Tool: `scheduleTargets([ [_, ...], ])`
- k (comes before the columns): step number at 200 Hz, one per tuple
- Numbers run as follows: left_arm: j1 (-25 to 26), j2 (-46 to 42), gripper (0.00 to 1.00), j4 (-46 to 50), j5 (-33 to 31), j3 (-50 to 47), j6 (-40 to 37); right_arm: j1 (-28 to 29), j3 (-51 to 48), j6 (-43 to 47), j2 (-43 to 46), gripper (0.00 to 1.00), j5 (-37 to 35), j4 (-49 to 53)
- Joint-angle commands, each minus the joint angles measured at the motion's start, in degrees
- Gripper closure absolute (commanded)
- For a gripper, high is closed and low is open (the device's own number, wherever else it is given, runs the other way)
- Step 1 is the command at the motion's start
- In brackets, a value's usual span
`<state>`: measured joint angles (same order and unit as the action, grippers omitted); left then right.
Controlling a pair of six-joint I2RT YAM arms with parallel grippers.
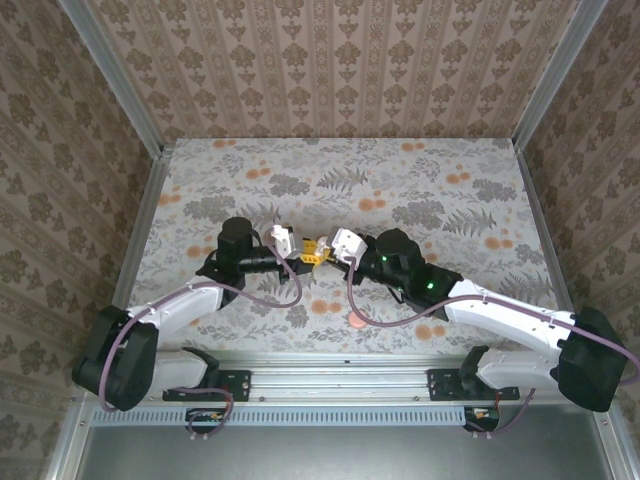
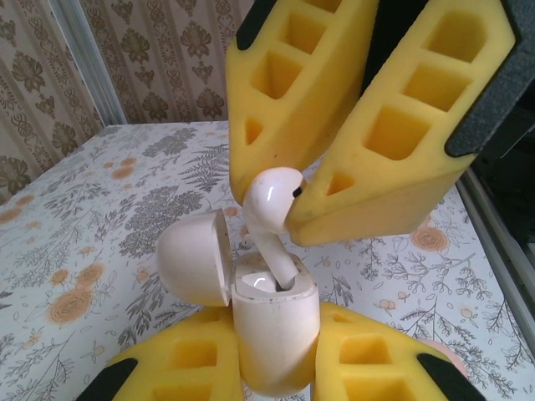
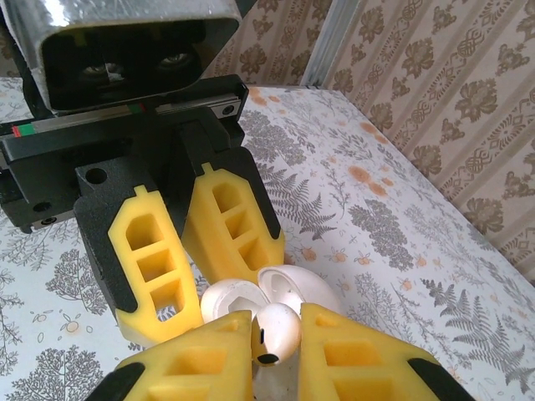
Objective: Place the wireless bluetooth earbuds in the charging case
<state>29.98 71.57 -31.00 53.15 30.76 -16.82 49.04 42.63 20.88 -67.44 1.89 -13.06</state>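
Observation:
A white charging case point(image 2: 276, 330) stands upright between the yellow pads of my left gripper point(image 2: 276, 368), which is shut on its body. Its lid point(image 2: 194, 261) hangs open to the left. My right gripper point(image 3: 276, 355) is shut on one of the wireless bluetooth earbuds point(image 3: 277, 327), a white bud pinched at its head. That earbud point(image 2: 269, 200) tilts over the case, and its stem tip sits inside the case's right-hand slot. In the top view the left gripper point(image 1: 298, 256) and the right gripper point(image 1: 332, 250) meet above the table's middle. The case point(image 3: 232, 299) shows just beyond the bud.
A small round pink disc point(image 1: 357, 320) lies on the floral cloth near the front edge, under the right arm's cable. Patterned walls close in the table point(image 1: 450, 200) on three sides, and a metal rail point(image 1: 330, 375) runs along the front.

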Motion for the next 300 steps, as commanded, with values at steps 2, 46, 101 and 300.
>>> scheduleTargets([
  [2,-0.3,0.3,1.0,-4.9,-0.6,0.3,1.7,0.9,-1.3,0.8,1.6,0.83,1.8,3.0],
  [46,-0.4,1.6,1.0,-5.8,-0.2,0.9,1.2,0.8,-1.0,3.0,2.2,0.83,0.6,4.5],
  [101,-1.0,4.8,1.0,-8.4,2.3,3.1,1.7,0.9,-2.1,3.1,3.0,0.83,-1.2,4.3],
  [300,-0.2,4.2,1.0,-7.0,1.9,2.1,-1.3,0.0,-1.1,9.9,4.6,0.84,-0.2,10.1],
])
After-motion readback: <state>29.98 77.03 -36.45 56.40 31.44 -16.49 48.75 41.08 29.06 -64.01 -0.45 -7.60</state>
